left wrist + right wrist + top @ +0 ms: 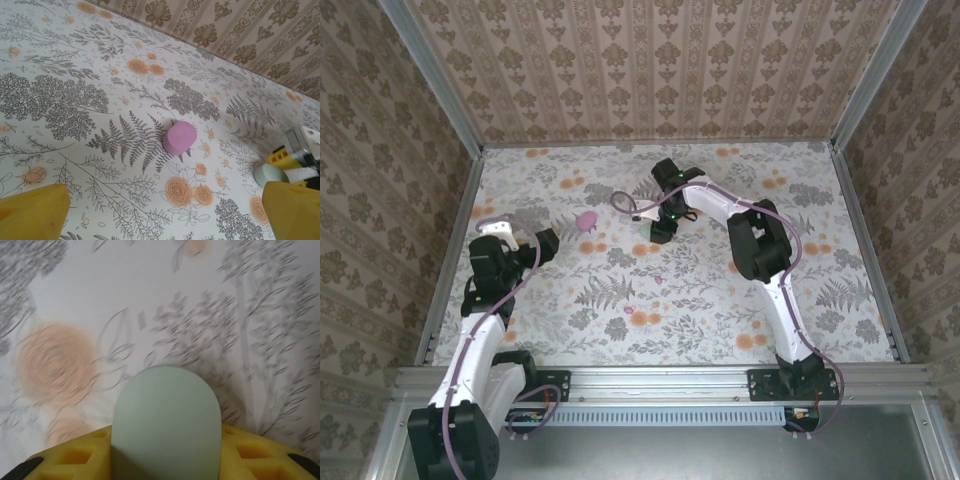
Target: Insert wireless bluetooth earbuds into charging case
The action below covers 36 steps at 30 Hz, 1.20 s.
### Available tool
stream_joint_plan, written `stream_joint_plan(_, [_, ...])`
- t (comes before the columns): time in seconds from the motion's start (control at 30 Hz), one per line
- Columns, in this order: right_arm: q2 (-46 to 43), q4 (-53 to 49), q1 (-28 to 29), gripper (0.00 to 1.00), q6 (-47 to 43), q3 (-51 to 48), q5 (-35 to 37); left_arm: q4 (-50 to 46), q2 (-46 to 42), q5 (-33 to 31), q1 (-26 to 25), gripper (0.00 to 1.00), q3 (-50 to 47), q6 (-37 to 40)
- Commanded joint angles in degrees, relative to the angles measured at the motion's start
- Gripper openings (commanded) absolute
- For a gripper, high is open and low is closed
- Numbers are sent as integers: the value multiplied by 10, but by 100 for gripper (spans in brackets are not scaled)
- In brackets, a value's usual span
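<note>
mint case (165, 420): pinched between yellow pads (67, 457) of right pincer (663, 229), resting on counter (820, 270)
left pincer (162, 217): spread wide, pink case (179, 138) ahead of it, apart
earbud (658, 279): tiny pink speck loose on counter, near side of right pincer

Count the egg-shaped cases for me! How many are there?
2. The pink case lies by itself on the table. The mint case sits between the pads of the right pincer. Others may be hidden.
</note>
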Motion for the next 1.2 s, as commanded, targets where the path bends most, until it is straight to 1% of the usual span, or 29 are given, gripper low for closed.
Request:
stream_joint_plan(0.0, [-32, -6, 2, 45, -44, -46, -4, -1, -10, -4, 3, 100, -8, -11])
stream_joint_plan(0.07, [-42, 8, 1, 45, -40, -57, -21, -6, -12, -1, 4, 100, -4, -12])
stream_joint_plan(0.2, [-46, 27, -1, 45, -51, -74, -15, -12, -24, 0, 3, 100, -8, -11])
stream_joint_plan(0.23, [-46, 27, -2, 47, -55, -76, -15, -11, -27, -2, 3, 100, -11, -11])
stream_joint_plan(0.3, [-47, 39, -3, 52, -61, -86, -11, -8, -34, -6, 3, 100, -17, -10])
stream_joint_plan(0.37, [-48, 46, -5, 53, -63, -92, -9, -8, -38, -9, 3, 100, -18, -8])
stream_joint_plan(0.53, [-49, 59, -5, 61, -61, -99, -5, -16, -42, -8, 4, 100, -15, -6])
stream_joint_plan(0.77, [-65, 96, -9, 62, -44, -125, 7, -15, -44, 0, 3, 100, -13, -7])
stream_joint_plan(0.83, [-73, 102, -12, 58, -43, -135, 1, -15, -44, 8, 3, 100, -12, -7])
stream_joint_plan(0.93, [-84, 105, -14, 48, -39, -144, -16, -9, -43, 25, 4, 100, -11, -11])
stream_joint_plan(1.0, [-95, 120, -14, 43, -27, -153, -22, -8, -38, 39, 3, 99, -6, -19])
stream_joint_plan(1.1, [-127, 151, -13, 39, -1, -173, -40, -15, -19, 67, 0, 94, 12, -32])
stream_joint_plan(1.17, [-158, 182, -12, 37, 20, -192, -55, -13, -2, 85, -8, 91, 27, -44])
